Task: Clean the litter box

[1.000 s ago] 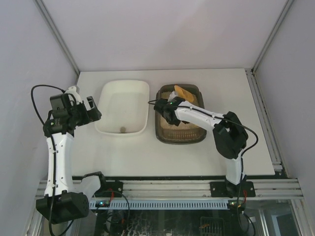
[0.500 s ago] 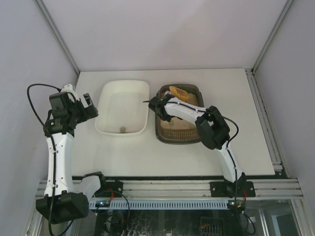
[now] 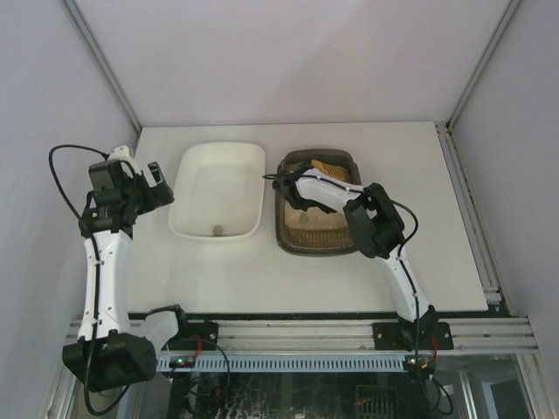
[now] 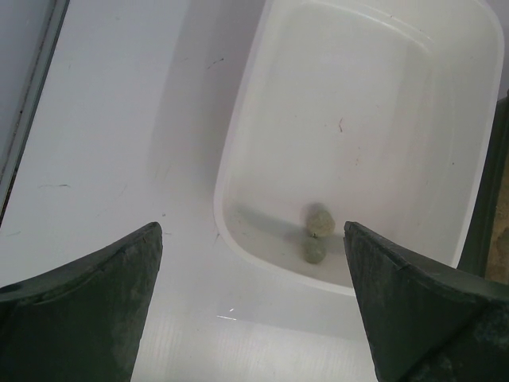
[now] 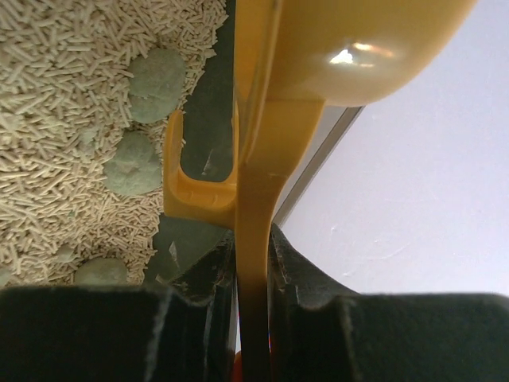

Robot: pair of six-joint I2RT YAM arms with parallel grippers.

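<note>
Overhead view spans the table (image 3: 218, 271); left wrist overlooks white tray (image 4: 262, 119), right wrist nears litter box (image 5: 211, 103).

The white worktop (image 3: 393, 175) carries two trays, both lying flat in its far half with their long sides running near to far. A white plastic tray (image 3: 218, 188) sits on the left. The dark litter box (image 3: 319, 250) sits just beside it on the right, close to the middle.
</note>
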